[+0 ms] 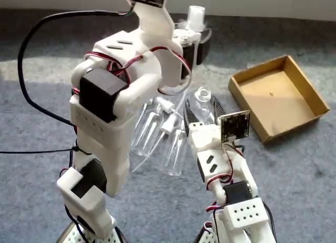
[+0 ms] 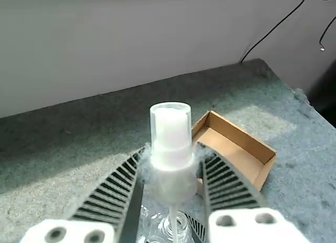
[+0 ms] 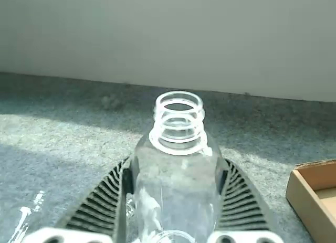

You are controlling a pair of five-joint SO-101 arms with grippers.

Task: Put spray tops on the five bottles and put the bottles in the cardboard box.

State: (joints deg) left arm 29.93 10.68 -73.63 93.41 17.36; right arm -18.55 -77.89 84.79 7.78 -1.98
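— What was seen on the left, and what could have gone wrong there?

— Several spare bottles [image 1: 157,128] were laid on their sides on the table [image 1: 294,169], between the two arms. They could have been knocked or rolled if an arm were swung low. Just right of them, the spray top [image 2: 170,143] was pinched at its collar by the left jaws, which were closed snugly on it. It was held high above the table.

— And the risk with it?

— Its thin dip tube [image 1: 193,59] could have been caught on the rim and bent if it were lowered off-centre. If the top were tilted, the thread could have been crossed.

— Further right?

— An uncapped bottle [image 3: 178,148] was gripped around its body by the right jaws, closed on it just below the shoulder. It was held lower than the spray top, but not directly under it. Being smooth and clear, it was judged likely to twist in the grip once the top was screwed down. The cardboard box [image 1: 278,96] was set beyond it, near but apart.

— Which way were the pieces pointed?

— The spray top's long axis was kept vertical, cap up and tube down. The held bottle's was vertical too, with its mouth upward. The spare bottles' axes were laid flat along the table.
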